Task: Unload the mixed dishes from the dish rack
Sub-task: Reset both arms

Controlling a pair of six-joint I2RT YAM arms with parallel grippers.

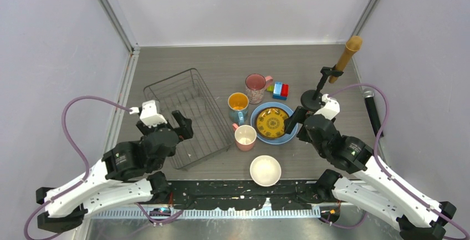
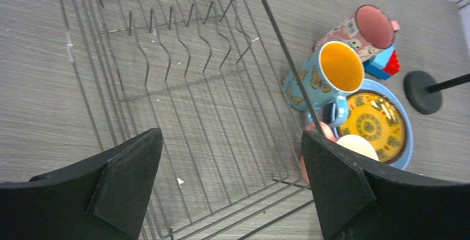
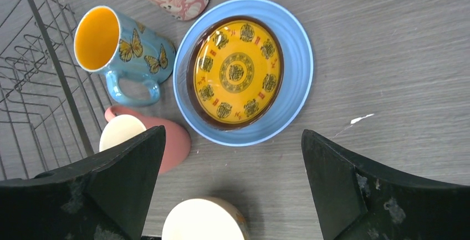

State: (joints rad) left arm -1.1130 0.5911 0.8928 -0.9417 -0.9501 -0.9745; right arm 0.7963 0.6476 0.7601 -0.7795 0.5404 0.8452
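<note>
The dish rack, a black wire rack, stands left of centre with nothing in it; its bare bars fill the left wrist view. To its right on the table stand a pink patterned mug, a blue mug with a yellow inside, a pink cup and a white bowl. A yellow patterned plate lies on a light blue plate. My left gripper hangs open over the rack's near end. My right gripper is open beside the plates, above bare table.
Coloured toy bricks lie beside the pink mug. A black stand holding a brown handle is just behind my right gripper. A black microphone lies at the right edge. Grey walls close in the table.
</note>
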